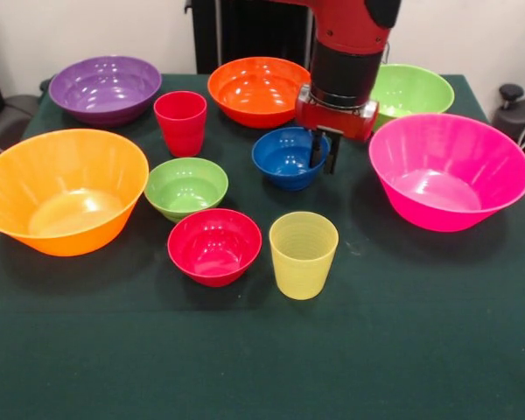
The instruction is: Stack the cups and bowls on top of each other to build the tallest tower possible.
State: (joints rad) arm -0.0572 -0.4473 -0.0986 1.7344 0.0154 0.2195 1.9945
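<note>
Hanging down from the top, the red and black arm (pixel 350 52) holds its gripper (pixel 325 154) right at the rim of the small blue bowl (pixel 287 157). Its two dark fingers (pixel 316 150) reach down over the bowl's right edge, one seeming to be inside and one outside, with a small gap between them. It is hard to tell if they pinch the rim or only hang around it.

Nothing is stacked yet. All the cups and bowls sit apart on the dark green table (pixel 262 350). The yellow cup (pixel 303 255) stands upright near the front, just beside the small red bowl (pixel 214 246). Behind that bowl is the small green bowl (pixel 186 188). The red cup (pixel 180 122) stands upright farther back, between the purple bowl (pixel 105 89) and the orange bowl (pixel 259 91). The big orange-yellow bowl (pixel 63 191) sits at the left side. The big pink bowl (pixel 449 171) sits at the right side. Behind the pink one, partly hidden by the arm, is a medium green bowl (pixel 416 89).
</note>
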